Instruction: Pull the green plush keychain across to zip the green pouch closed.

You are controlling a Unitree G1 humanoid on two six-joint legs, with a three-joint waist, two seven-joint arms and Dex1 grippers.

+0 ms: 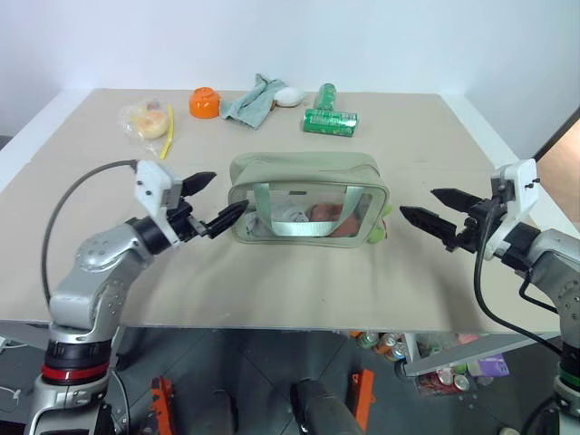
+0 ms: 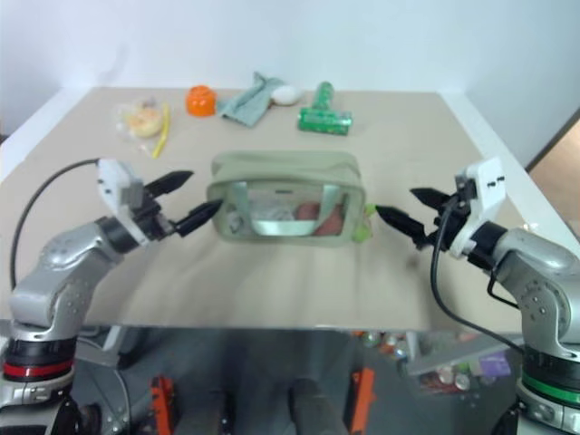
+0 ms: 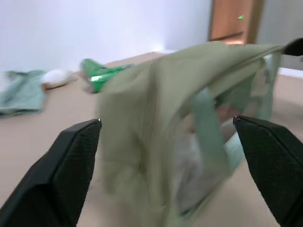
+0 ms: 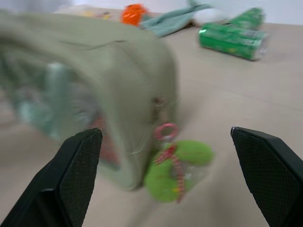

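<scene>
The green pouch (image 1: 308, 177) stands upright in the middle of the table, clear front panel toward me, its top looking drawn together. The green plush keychain (image 4: 177, 175) hangs from a pink ring at the pouch's right end and rests on the table (image 1: 91, 245); it also peeks out as the keychain (image 1: 381, 232) beside the pouch's lower right corner. My left gripper (image 1: 227, 194) is open just off the pouch's left end, one fingertip close to its corner. My right gripper (image 1: 418, 202) is open a short way right of the keychain, holding nothing.
Along the far side lie two green drink cans (image 1: 331, 113), a teal rag (image 1: 252, 98), a white lump (image 1: 288, 96), an orange object (image 1: 205, 101) and a clear bag of yellowish items (image 1: 143, 118). The table's near edge runs well on my side of both grippers.
</scene>
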